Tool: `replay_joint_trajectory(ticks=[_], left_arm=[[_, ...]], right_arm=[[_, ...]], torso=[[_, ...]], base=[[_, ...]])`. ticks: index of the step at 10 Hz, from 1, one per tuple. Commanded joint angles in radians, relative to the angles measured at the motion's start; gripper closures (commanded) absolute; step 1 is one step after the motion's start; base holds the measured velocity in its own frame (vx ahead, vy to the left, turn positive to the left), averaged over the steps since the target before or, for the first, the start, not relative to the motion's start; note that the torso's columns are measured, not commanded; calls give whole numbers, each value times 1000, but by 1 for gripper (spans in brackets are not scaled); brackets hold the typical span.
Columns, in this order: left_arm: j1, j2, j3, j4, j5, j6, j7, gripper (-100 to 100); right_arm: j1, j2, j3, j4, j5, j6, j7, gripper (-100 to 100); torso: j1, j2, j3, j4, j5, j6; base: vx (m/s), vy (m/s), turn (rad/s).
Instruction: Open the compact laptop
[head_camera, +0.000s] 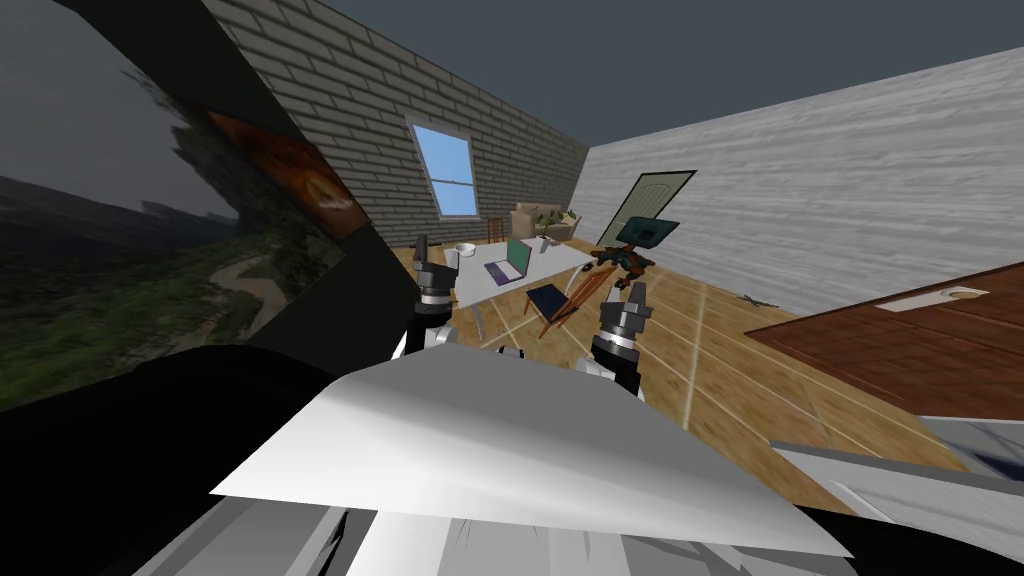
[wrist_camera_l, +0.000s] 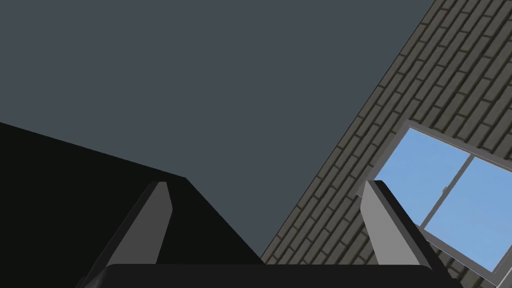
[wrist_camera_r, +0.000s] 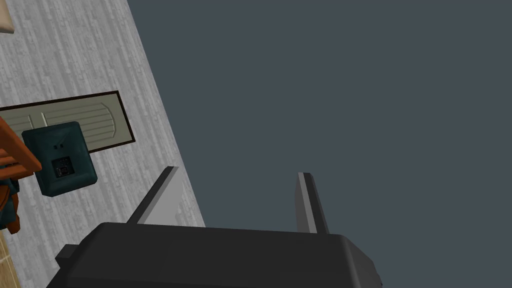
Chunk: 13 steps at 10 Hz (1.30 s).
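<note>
While the head camera takes in the whole room, a broad landscape picture (head_camera: 130, 250) spreads across the dark wall on the left. Right of it the left gripper (head_camera: 428, 252) points upward in front of the chest. Its wrist view shows the two flat grey fingers (wrist_camera_l: 159, 220) standing wide apart, with nothing between them.

Past that gripper, a blue-paned window (head_camera: 447, 170) sits in a grey brick wall (head_camera: 330, 110). Further into the room stands a pale grey table (head_camera: 478, 292) with a small white bowl (head_camera: 464, 249) at its left end. The compact laptop (head_camera: 508, 263) is near the table's middle, well apart from both grippers. Its lid is already up, with a teal screen over a purple keyboard deck. A beige sofa (head_camera: 540, 220) lies behind the table, and a wooden chair (head_camera: 548, 298) with a dark blue seat stands just beside its near edge.

The right gripper (head_camera: 632, 290) also points upward, jaws apart — its thin blade fingers (wrist_camera_r: 161, 200) are empty. Beyond it a teal box (head_camera: 648, 232) tops an orange-brown frame (head_camera: 620, 262). The head view gives the box as a flat slanted slab. The right wrist view adds rounded corners, a small dark square panel and two dots. Behind it a pale panelled door (head_camera: 655, 195) in a dark frame breaks the white plank wall (head_camera: 850, 170). At the far right stands a brown wood-grained door (head_camera: 900, 340).
</note>
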Motion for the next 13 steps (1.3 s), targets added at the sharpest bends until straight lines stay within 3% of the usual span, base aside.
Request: replay_joint_trajectory(ticks=[1, 6, 13], left_arm=[[-19, 59, 41, 42, 20, 24, 9, -100], [-80, 123, 167, 168, 85, 85, 40, -100], [-184, 154, 388, 382, 203, 193, 102, -100]], right_arm=[[0, 0, 0, 0, 0, 0, 0, 0], [0, 0, 0, 0, 0, 0, 0, 0], [0, 0, 0, 0, 0, 0, 0, 0]], torso=[[0, 0, -1, 1, 0, 0], [2, 2, 0, 1, 1, 0], [1, 1, -1, 1, 0, 0]], base=[[-13, -157, -85], [-13, -239, -129], [16, -317, -163]])
